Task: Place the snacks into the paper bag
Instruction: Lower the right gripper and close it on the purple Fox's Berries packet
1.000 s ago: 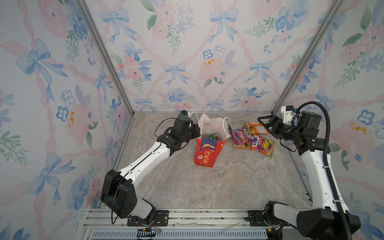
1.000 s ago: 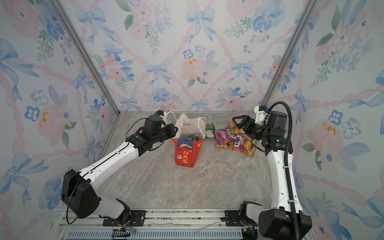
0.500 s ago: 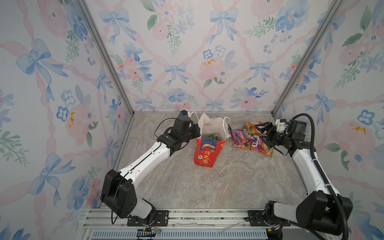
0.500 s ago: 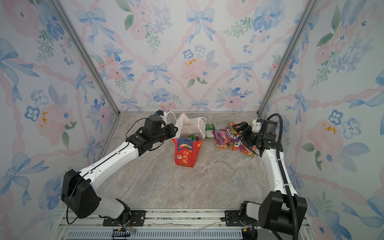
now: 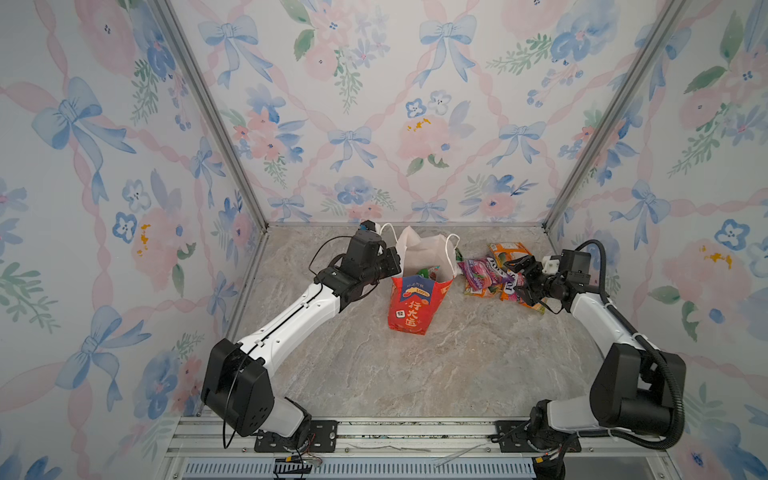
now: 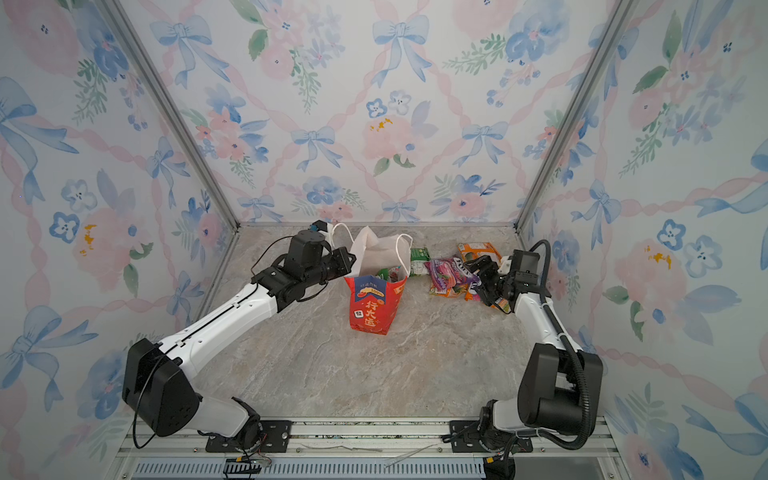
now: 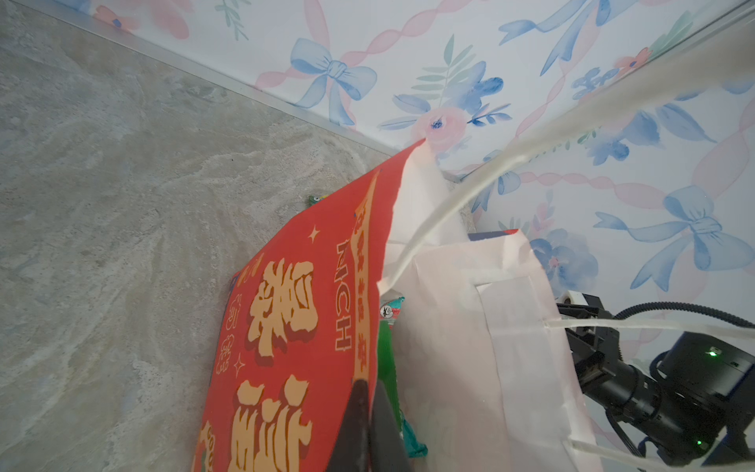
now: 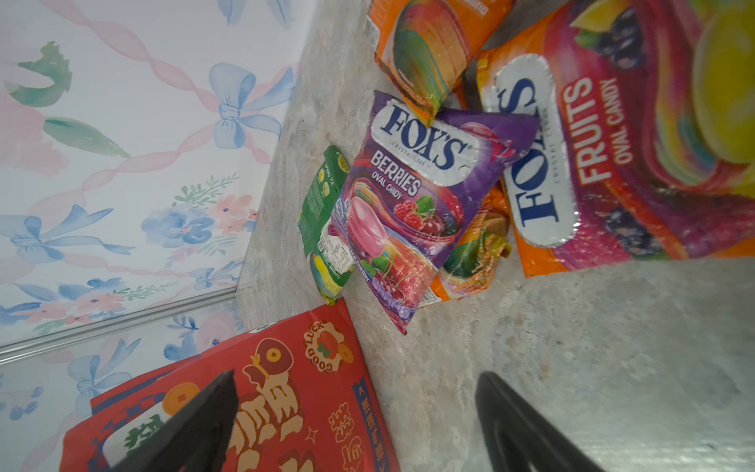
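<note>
- Left gripper [image 5: 395,266] [image 6: 348,259] [image 7: 369,386] is pinching the left rim of the bag [image 5: 411,309] [image 6: 372,309] [image 7: 294,327], with its fingers pressed together on the red paper.
- Right gripper [image 5: 518,280] [image 6: 484,278] [image 8: 358,375] is hovering with its fingers spread wide apart and nothing between them, just over the right end of the snacks [image 5: 484,276] [image 6: 451,276].
- Bag is standing upright near the center in both top views, with its white mouth gaping open upward.
- Inside it, a green packet [image 5: 426,272] [image 6: 386,274] [image 7: 386,359] is lying against the front wall.
- Loose snacks are lying in a heap on the table [image 5: 415,374] [image 6: 353,374], just right of the bag:
- purple packet [image 8: 412,204] [image 5: 478,272] [image 6: 444,272] is resting on top, overlapping its neighbours;
- fruits packet [image 8: 613,163], orange and pink, is lying beside it, partly under the right gripper in both top views;
- mango packet [image 8: 425,49] [image 5: 505,250] [image 6: 478,250] is sitting behind, nearer the back wall;
- another green packet [image 8: 322,212] [image 6: 419,259] is leaning between the purple one and the bag;
- another orange packet [image 8: 474,253] is peeking out from under the purple one.
- Floral walls [image 5: 374,104] [image 6: 332,104] are closing in the table on three sides.
</note>
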### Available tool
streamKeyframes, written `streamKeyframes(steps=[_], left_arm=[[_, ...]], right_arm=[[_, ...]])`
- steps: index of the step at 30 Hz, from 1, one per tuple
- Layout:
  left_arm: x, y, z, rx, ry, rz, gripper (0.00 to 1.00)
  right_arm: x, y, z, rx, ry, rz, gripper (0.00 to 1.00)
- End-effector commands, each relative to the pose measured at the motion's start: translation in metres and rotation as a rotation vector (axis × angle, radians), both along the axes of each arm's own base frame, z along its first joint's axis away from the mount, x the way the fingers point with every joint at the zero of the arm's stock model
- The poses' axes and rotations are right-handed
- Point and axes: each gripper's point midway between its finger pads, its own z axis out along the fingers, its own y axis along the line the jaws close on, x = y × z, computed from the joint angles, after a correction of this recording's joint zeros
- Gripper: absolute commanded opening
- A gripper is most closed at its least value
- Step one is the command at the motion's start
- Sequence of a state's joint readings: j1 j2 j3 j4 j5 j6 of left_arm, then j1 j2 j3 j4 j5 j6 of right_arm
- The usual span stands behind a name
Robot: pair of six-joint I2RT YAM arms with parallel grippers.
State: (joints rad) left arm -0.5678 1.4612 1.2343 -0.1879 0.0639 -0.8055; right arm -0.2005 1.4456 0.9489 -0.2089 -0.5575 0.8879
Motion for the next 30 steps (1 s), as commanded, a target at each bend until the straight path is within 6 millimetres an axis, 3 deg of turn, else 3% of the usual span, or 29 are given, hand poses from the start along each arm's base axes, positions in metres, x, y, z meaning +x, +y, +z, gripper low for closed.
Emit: streamKeyframes(steps=[1,9,14,16,30], left_arm=[[-0.004,0.003,-0.008,0.019,0.015,-0.003,0.0],[-0.003,0.003,-0.01,0.02,0.021,-0.002,0.0],[-0.003,0.003,-0.009,0.02,0.018,-0.002,0.0],[-0.003,0.003,-0.009,0.021,0.019,-0.001,0.0],[-0.002,0.002,-0.009,0.018,0.019,-0.002,0.0]], right_arm=[[0.012,-0.005,-0.01,-0.008,-0.003,-0.047,0.95],[0.03,-0.002,-0.035,0.004,0.035,-0.052,1.0],[0.042,0.0,-0.042,0.016,0.028,-0.054,0.97],[0.046,0.001,-0.054,0.02,0.052,-0.052,0.97],[0.081,0.005,-0.07,0.04,0.022,-0.034,0.97]])
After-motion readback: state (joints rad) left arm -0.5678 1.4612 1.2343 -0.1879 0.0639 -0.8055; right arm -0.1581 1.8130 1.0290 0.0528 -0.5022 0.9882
